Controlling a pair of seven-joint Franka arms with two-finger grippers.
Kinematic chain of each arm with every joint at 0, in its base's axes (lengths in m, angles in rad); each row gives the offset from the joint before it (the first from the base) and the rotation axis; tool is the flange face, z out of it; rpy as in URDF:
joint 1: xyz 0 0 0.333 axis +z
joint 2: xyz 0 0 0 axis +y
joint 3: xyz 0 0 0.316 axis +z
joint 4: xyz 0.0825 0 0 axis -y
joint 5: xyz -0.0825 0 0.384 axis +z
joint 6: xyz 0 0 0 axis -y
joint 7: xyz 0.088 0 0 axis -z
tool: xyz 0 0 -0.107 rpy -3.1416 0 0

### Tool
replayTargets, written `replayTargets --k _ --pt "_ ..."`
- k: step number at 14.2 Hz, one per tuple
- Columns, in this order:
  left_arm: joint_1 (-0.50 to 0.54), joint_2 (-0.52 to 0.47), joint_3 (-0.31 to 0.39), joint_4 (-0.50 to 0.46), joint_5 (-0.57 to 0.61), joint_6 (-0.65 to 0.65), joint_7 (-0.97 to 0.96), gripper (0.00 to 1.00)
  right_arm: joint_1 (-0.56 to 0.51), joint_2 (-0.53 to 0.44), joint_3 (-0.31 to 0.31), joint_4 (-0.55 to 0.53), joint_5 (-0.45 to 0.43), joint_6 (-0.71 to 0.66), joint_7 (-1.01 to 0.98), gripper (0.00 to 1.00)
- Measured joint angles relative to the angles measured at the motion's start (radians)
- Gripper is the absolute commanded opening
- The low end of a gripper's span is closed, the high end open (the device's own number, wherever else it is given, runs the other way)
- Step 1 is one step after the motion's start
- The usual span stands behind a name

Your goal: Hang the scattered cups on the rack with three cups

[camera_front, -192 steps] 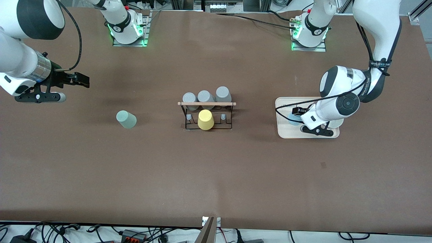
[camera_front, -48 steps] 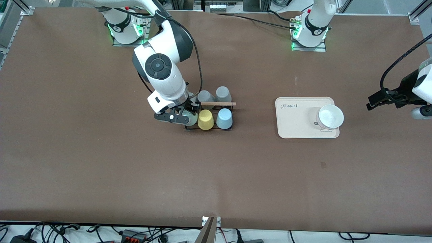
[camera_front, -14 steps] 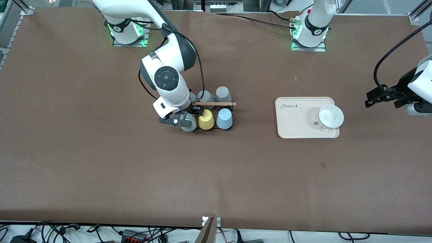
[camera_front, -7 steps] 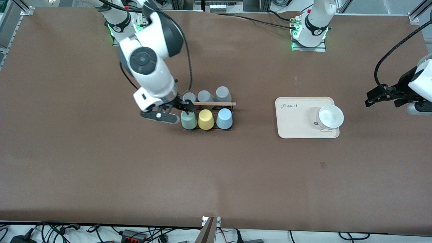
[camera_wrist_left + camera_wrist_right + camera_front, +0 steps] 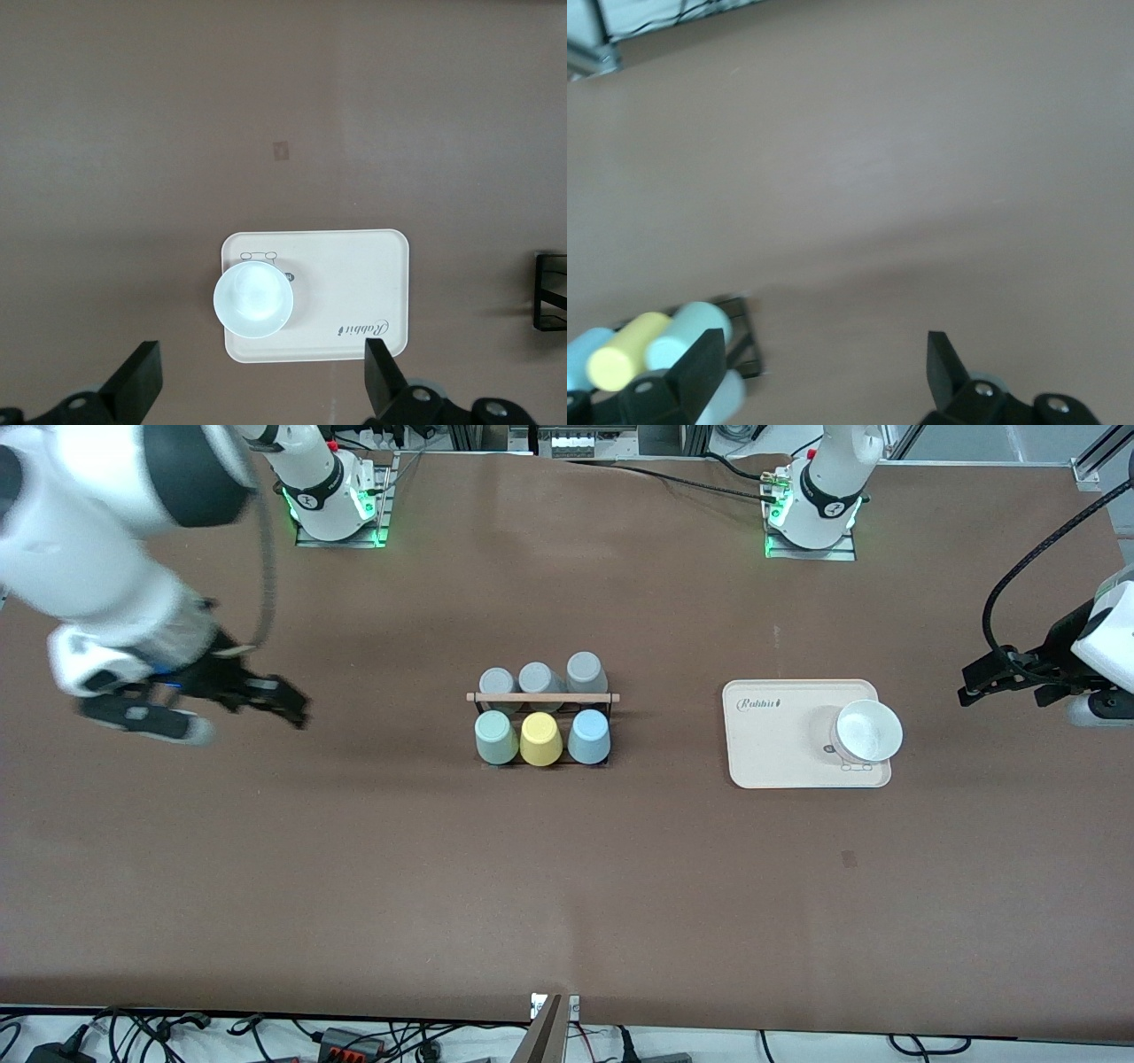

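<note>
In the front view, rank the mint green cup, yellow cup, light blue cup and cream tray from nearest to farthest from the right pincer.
1. Mint green cup, on the rack at the end toward the right arm, closest to the open right pincer.
2. Yellow cup, middle of the row.
3. Light blue cup, at the rack's end toward the left arm.
4. Cream tray, toward the left arm's end of the table.
</note>
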Motion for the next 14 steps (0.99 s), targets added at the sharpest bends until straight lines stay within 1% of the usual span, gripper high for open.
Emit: replayTargets --k 3,5,6,8,11,14 --pt "0.000 -0.001 0.000 0.000 0.000 0.000 -0.001 1.00 -0.165 -0.046 -0.003 0.005 -0.005 -0.091 -0.210 1.00" --pt "0.000 -0.001 0.000 0.000 0.000 0.000 -0.001 1.00 -0.225 -0.050 -0.003 0.044 -0.054 -0.156 -0.261 1.00" --pt "0.000 -0.001 0.000 0.000 0.000 0.000 -0.001 1.00 -0.239 -0.049 -0.003 0.060 -0.079 -0.175 -0.281 1.00" --pt "0.000 -0.001 0.000 0.000 0.000 0.000 -0.002 1.00 -0.245 -0.048 -0.002 0.071 -0.096 -0.190 -0.315 1.00" --pt "0.000 -0.001 0.000 0.000 0.002 0.002 -0.002 1.00 -0.245 -0.037 0.006 0.070 -0.080 -0.242 -0.330 1.00" --pt "0.000 -0.001 0.000 -0.002 0.019 0.007 -0.002 1.00 -0.244 -0.026 0.017 0.061 -0.072 -0.252 -0.359 1.00"
